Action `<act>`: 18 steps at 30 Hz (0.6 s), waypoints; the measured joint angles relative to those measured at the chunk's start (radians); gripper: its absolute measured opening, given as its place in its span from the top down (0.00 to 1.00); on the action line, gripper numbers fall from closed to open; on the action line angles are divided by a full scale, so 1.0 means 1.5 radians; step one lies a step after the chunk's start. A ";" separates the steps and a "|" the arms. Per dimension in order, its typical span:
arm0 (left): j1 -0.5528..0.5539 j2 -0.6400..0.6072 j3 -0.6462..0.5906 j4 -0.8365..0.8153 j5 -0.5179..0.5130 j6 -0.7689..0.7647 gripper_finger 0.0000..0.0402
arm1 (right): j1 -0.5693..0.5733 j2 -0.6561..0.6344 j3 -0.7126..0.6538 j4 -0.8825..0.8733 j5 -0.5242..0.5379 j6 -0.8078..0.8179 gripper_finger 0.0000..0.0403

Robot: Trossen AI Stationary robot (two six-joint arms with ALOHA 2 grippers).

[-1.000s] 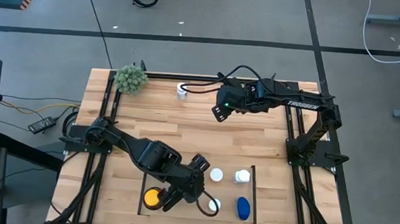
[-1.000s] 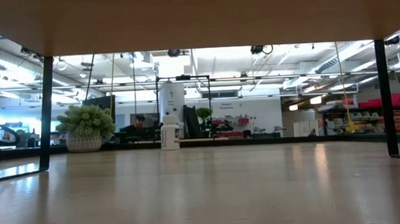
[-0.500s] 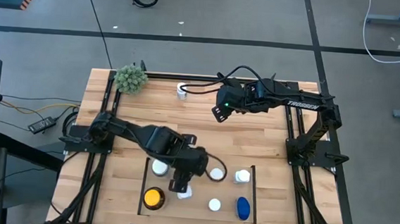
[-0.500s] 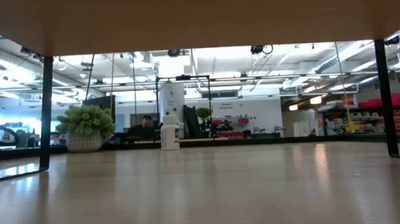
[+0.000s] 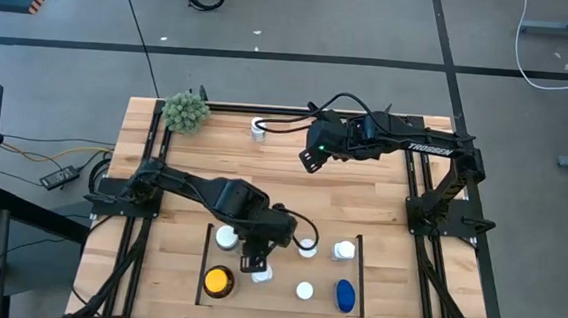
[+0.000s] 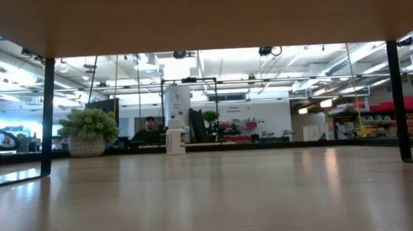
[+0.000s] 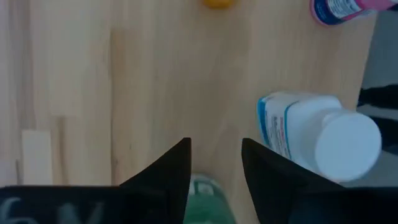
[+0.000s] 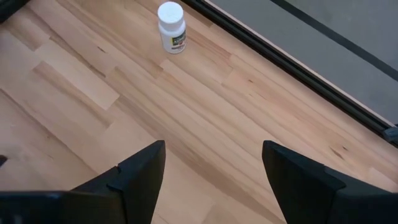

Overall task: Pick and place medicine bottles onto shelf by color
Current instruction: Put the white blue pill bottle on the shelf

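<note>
The shelf (image 5: 281, 267) is a wood bay inside thin black rails at the table's near edge. On it stand a yellow-capped amber bottle (image 5: 217, 281), white bottles (image 5: 226, 238) (image 5: 304, 292) (image 5: 344, 250) and a blue bottle (image 5: 345, 296). My left gripper (image 5: 257, 260) is over the shelf's middle, part open and closing, just above and beside a small white bottle (image 5: 262, 274) with a green label (image 7: 205, 200). Another white bottle (image 5: 258, 129) stands at the table's far edge, also in the right wrist view (image 8: 171, 28) and the low view (image 6: 174, 140). My right gripper (image 5: 310, 162) hovers open and empty above the far half. My left gripper holds nothing; the green-labelled white bottle (image 7: 206, 198) is beyond its two fingers (image 7: 177, 168). The fingers slant down over the shelf. The bottle's base rests on the shelf boards.
A green fuzzy plant ball (image 5: 185, 112) sits at the far left corner. A white bottle with a blue label (image 7: 314, 138) stands close beside my left fingers. Black frame rails (image 5: 426, 204) run along both sides. A person (image 6: 149, 127) shows in the room behind.
My left gripper has drawn back from beside the yellow-capped bottle toward the shelf's middle and turned about. That has uncovered the white bottle at the shelf's far left. The small white bottle now shows at the gripper's near side.
</note>
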 joint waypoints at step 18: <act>-0.013 0.038 -0.001 0.005 0.039 0.013 0.78 | 0.000 0.000 0.000 0.012 0.000 -0.004 0.32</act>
